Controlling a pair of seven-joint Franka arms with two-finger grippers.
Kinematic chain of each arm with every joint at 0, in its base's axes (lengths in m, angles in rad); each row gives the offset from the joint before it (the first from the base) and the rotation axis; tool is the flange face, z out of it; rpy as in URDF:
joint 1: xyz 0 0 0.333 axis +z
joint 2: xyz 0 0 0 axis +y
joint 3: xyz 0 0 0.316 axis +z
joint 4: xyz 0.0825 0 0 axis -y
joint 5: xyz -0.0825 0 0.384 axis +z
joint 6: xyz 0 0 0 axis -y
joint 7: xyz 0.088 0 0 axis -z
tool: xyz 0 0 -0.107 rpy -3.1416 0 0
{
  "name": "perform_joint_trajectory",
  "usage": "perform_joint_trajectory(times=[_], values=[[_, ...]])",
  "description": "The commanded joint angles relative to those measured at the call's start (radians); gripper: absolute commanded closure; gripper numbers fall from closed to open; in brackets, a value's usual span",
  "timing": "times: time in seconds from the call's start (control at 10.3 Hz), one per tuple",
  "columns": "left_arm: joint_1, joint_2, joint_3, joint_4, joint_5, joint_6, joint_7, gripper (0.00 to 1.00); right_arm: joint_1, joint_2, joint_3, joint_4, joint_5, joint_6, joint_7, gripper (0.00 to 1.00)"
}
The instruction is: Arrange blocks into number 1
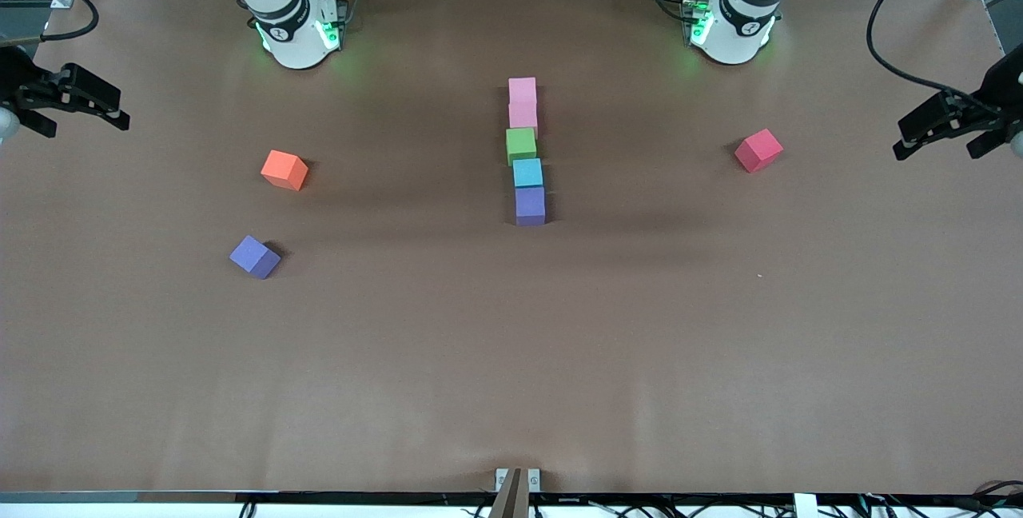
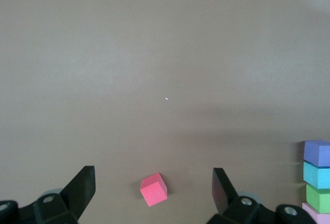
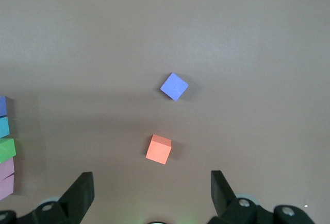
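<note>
Over the table ends: we see both grippers wide of the column, neither holding anything.
Left gripper: fingers spread wide, empty, hanging over the table's edge at its own arm's end; it is moving slowly.
Right gripper: spread just as wide, empty, over the edge at the right arm's end.
Column: our landmark, mid-table; five blocks in a line, two pink farthest from the front camera, then green, light blue, purple nearest, each touching or just beside the next.
Red block: loose, well apart from the column toward the left arm's end, turned askew.
Orange block: loose, toward the right arm's end.
Loose purple block: nearer the front camera than the orange one, also askew.
Handling: we judge the cubes light, matte, easy to hold; we would pinch two opposite flat faces, wrist turned to match each cube's skew.
</note>
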Motion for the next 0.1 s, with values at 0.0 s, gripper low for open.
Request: perform_joint_trajectory(times=[0.0], values=[[0.000,0.009,0.000,0.029,0.008,-0.020,-0.022,0.00,-0.001,-0.007,-0.003,-0.006,0.018,0.003,-0.009,0.00]])
